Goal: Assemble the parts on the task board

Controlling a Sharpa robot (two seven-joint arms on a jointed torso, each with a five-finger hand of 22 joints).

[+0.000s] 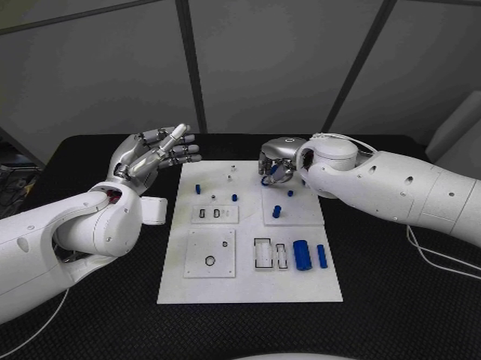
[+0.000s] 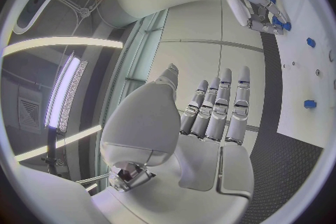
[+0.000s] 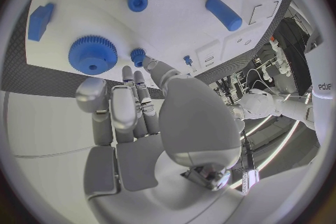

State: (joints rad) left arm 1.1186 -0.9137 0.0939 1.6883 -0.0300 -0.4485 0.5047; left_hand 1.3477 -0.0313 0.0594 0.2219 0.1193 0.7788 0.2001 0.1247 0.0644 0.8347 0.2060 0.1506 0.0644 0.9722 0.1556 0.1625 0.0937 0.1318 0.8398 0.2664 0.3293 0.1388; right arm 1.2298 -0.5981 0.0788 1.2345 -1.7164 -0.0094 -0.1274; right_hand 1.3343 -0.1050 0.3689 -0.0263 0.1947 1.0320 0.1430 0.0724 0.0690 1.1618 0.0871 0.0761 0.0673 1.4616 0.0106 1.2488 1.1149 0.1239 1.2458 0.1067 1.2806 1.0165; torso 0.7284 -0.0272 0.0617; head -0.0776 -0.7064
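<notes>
The white task board (image 1: pixel 251 289) lies mid-table with blue parts on it. My right hand (image 1: pixel 277 166) hangs over the board's far right part, fingers pointing down. In the right wrist view its fingertips (image 3: pixel 128 71) and thumb reach a small blue gear (image 3: pixel 138 56) standing beside a larger blue gear (image 3: pixel 92 55); I cannot tell whether they pinch it. My left hand (image 1: pixel 154 154) is raised beyond the board's far left corner, fingers (image 2: pixel 225 103) straight and apart, holding nothing. A thick blue cylinder (image 1: pixel 302 255) and a thinner one (image 1: pixel 321 256) lie at the board's near right.
Small blue pegs (image 1: pixel 198 187) (image 1: pixel 276 212) stand in the board's middle. A black ring (image 1: pixel 210 260) lies on the near left plate. Near the gears are a blue block (image 3: pixel 41 21) and a blue bush (image 3: pixel 137 1). White cables (image 1: pixel 446 259) trail at the right.
</notes>
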